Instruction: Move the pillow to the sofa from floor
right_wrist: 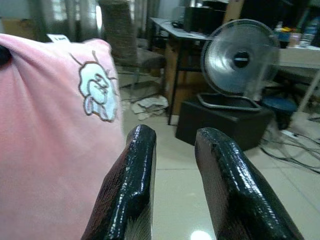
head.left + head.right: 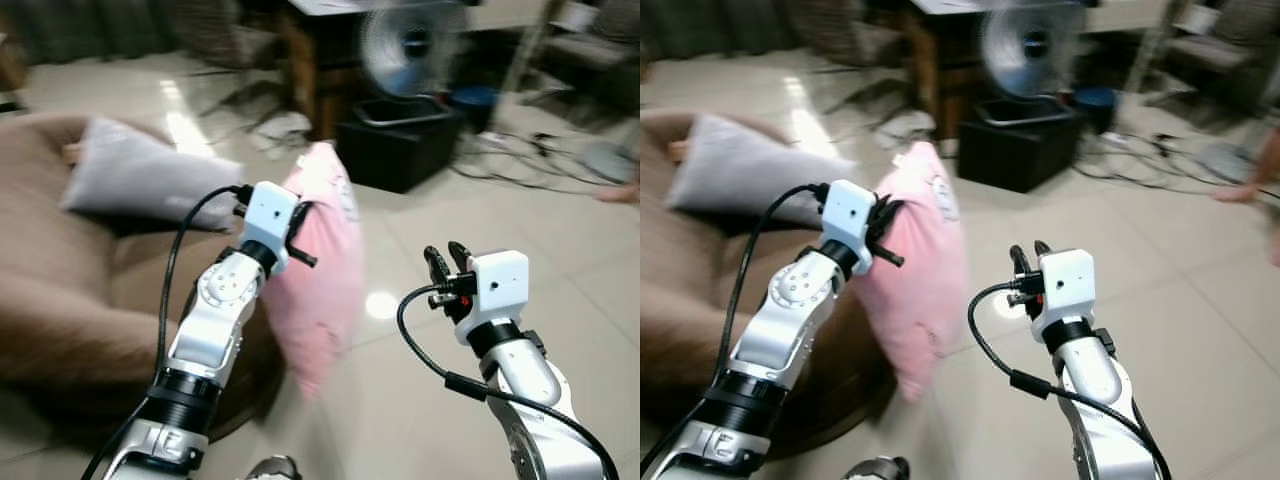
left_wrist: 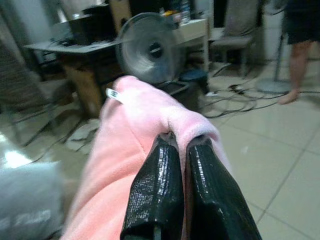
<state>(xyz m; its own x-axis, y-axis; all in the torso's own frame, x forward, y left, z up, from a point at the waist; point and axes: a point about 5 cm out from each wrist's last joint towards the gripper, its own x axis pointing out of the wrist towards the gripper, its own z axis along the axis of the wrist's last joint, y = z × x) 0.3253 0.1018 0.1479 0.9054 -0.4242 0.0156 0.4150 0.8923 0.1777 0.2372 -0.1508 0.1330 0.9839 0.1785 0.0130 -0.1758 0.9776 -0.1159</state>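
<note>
The left gripper [image 3: 180, 145] pinches only a fold of the soft pink plush pillow [image 2: 325, 270] hanging beside the brown fabric sofa [image 2: 60, 300] — it could slip free — while the right gripper [image 1: 172, 150] hovers parted, empty.

person [image 3: 299, 45] cut off above legs, fan [image 2: 408, 45] apparently blurred

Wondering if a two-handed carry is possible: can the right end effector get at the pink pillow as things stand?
Probably yes: the right end effector is open, beside the pink pillow, with nothing between them.
</note>
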